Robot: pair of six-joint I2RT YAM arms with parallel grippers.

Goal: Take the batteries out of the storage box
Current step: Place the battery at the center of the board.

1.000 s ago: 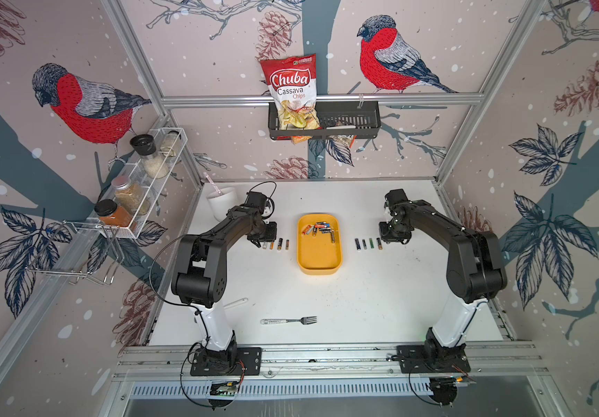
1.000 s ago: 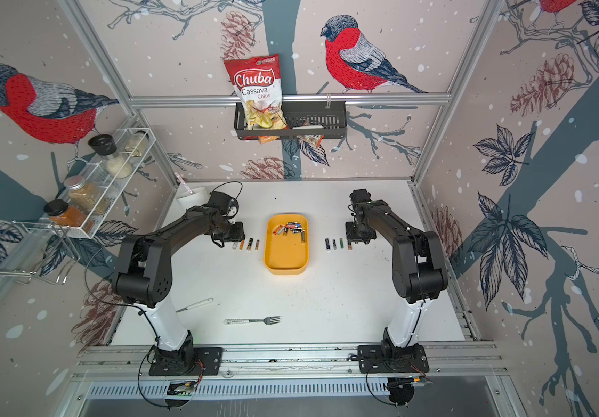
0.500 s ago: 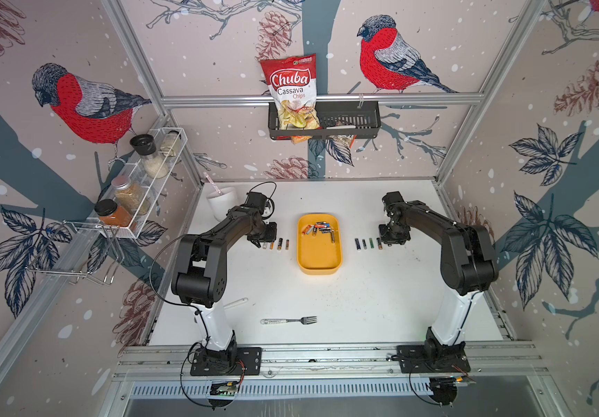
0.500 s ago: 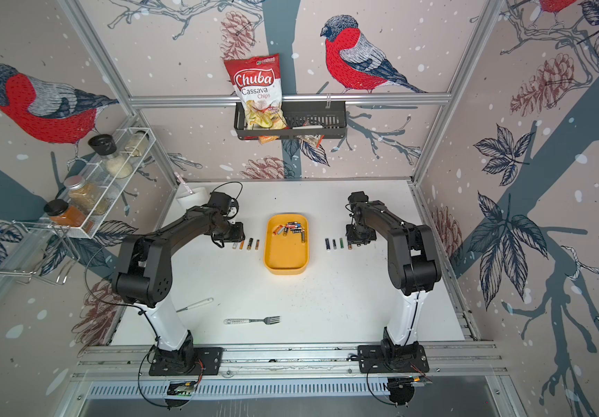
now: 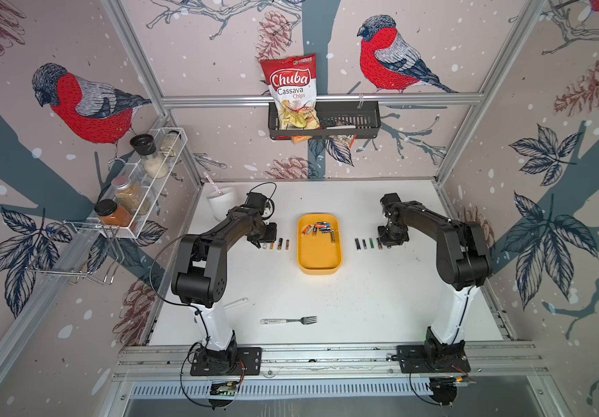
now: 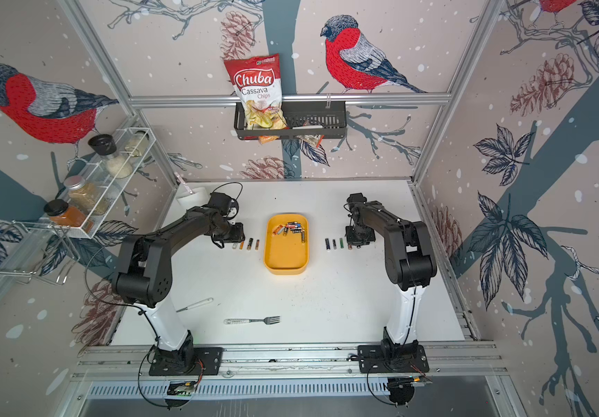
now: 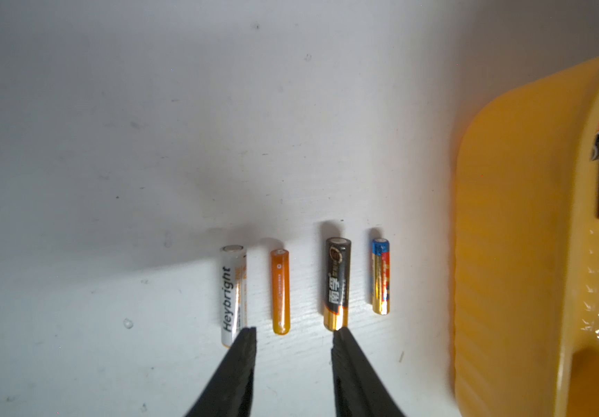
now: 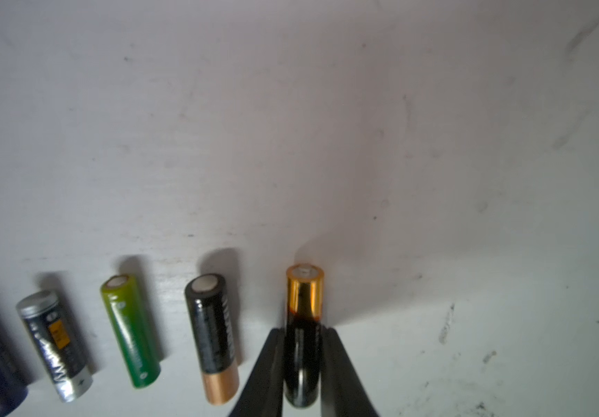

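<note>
The yellow storage box (image 5: 319, 269) stands mid-table in both top views and holds several batteries (image 5: 320, 229) at its far end. Left of it lies a row of batteries (image 5: 276, 244) on the table. My left gripper (image 7: 295, 337) is open just behind that row, its tips flanking the end of the orange battery (image 7: 280, 289) with nothing held. Right of the box lies another row (image 5: 364, 243). At its outer end my right gripper (image 8: 303, 339) is part open around a black and gold battery (image 8: 305, 292), low at the table surface.
A fork (image 5: 289, 320) and a white-handled utensil (image 5: 236, 303) lie near the front. A white cup (image 5: 222, 202) stands at the back left behind the left arm. A spice rack (image 5: 139, 187) hangs on the left wall, and a black basket (image 5: 348, 122) with a chips bag on the back wall.
The right arm's elbow has swung slightly toward the middle, while its gripper stays low at the right row. The left arm has not visibly moved.
</note>
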